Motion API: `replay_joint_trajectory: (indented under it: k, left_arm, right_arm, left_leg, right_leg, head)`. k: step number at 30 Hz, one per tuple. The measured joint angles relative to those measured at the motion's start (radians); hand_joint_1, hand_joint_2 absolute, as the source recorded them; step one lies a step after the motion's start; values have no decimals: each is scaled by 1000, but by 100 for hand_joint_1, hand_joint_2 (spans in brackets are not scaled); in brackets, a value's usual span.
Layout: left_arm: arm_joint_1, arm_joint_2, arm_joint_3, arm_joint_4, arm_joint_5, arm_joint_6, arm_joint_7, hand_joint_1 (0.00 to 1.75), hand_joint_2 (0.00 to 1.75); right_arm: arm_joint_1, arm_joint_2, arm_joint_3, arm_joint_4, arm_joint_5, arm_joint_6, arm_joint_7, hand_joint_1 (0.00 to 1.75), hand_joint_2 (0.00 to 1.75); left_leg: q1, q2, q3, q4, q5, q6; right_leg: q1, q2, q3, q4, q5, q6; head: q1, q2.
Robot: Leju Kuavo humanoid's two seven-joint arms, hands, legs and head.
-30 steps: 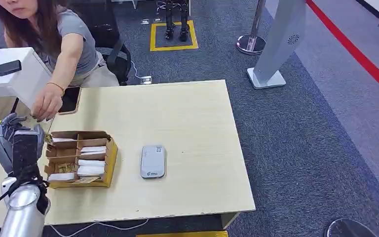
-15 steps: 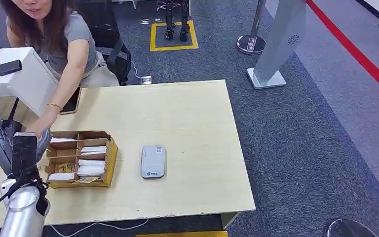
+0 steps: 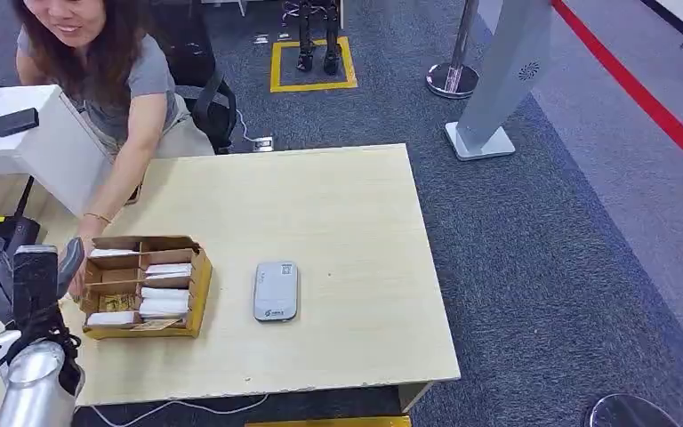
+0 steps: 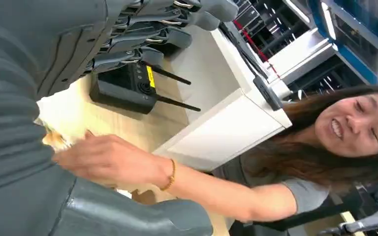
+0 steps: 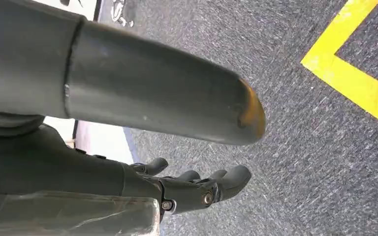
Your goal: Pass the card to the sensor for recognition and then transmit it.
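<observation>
**Left hand spread and empty beside the card box; right hand hangs over the carpet**

The light wooden table (image 3: 320, 205) fills the middle of the head view, with grey carpet beyond it. A person (image 3: 116, 80) in a grey shirt leans in from the far left corner, their hand (image 3: 78, 277) reaching down at the left end of the cardboard box (image 3: 147, 285). That box lies on the table's left part, split into compartments holding white cards (image 3: 164, 304). Just to its right, apart from it, the grey card sensor (image 3: 276, 290) lies flat.

The robot's left hand (image 3: 20, 271) is raised just left of the box, fingers (image 4: 174, 37) spread apart from the thumb and nothing between them. In the left wrist view the person's hand (image 4: 106, 158) sits in the gap between fingers and thumb; whether it touches the robot's hand cannot be told. A black router (image 4: 125, 88) stands behind.

The right hand (image 5: 192, 184) hangs above the carpet, fingers extended, holding nothing.
</observation>
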Motion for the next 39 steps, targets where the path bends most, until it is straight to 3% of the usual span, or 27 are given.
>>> replay_joint_trajectory:
  k: [6, 11, 26, 35, 39]
  left_arm:
    - [38, -2, 2, -42, -69, 9, -18, 0, 175]
    - [146, 7, -8, -191, -291, 61, 26, 0, 175]
    - [431, 64, -45, -508, -536, 69, 95, 0, 175]
    - [521, 85, -84, -590, -632, 76, 130, 0, 175]
    - [544, 104, -119, -605, -744, 95, 187, 0, 175]
  right_arm:
    - [2, 0, 0, 0, -7, -13, -2, 0, 0]
    - [13, 0, -6, 0, -40, -29, -3, 0, 0]
    - [26, 0, -44, 0, -76, -48, 2, 0, 0]
    - [29, 0, -61, 0, -77, -50, 16, 0, 0]
    - [29, 0, -66, 0, -76, -55, 17, 0, 0]
  left_leg:
    - [0, 0, 0, 0, 0, 0]
    - [0, 2, 0, 0, -1, 0]
    - [0, 2, -1, 0, -1, 0]
    - [0, 2, -1, 0, -1, 0]
    - [0, 2, 0, 0, -1, 0]
  right_leg:
    - [0, 0, 0, 0, 0, 0]
    - [0, 2, -1, 0, -1, 0]
    - [0, 1, -2, 0, -1, 0]
    - [0, 1, -1, -1, -1, 0]
    - [0, 1, -1, 0, -1, 0]
  head:
    - [0, 0]
    - [0, 0]
    - [0, 0]
    - [0, 0]
    - [0, 0]
